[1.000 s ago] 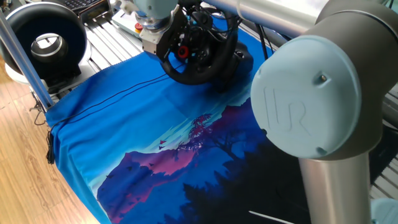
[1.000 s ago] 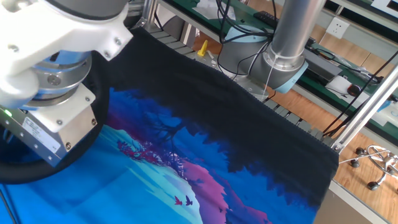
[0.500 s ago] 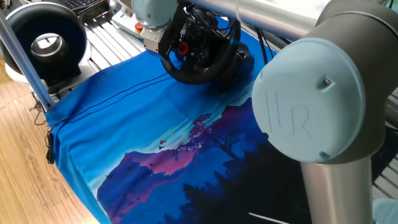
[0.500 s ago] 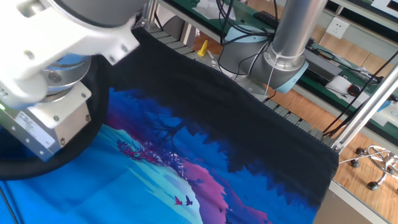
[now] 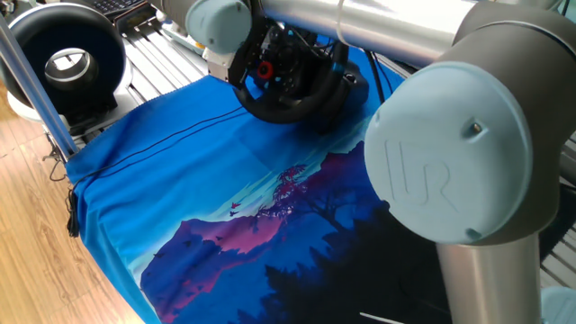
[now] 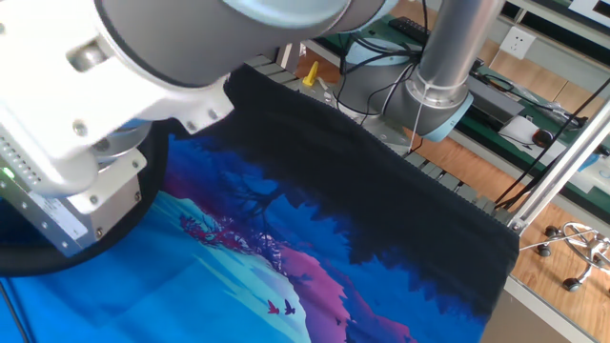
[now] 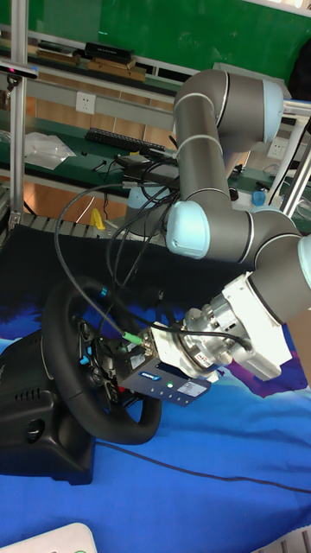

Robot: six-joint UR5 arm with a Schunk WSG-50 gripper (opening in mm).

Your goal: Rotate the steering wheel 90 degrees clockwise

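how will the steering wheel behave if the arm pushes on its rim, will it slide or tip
The steering wheel will probably turn on its hub rather than flex: the rim looks thick and rigid. Its broad black base sits low on the blue cloth, so tipping seems unlikely. The cloth could let the base creep under a hard sideways push. The gripper is at the rim; its jaws are hidden.

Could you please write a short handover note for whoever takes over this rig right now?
Gripper: at the steering wheel, near the hub; its fingers are hidden, so open or shut cannot be told.
Steering wheel: upright on its black base at the far end of the table, on the blue printed cloth. Red knob faces the camera.
Done: the arm has reached the wheel; how far it is turned cannot be judged.
Left: confirm the grip, complete the 90 degree clockwise turn, release.
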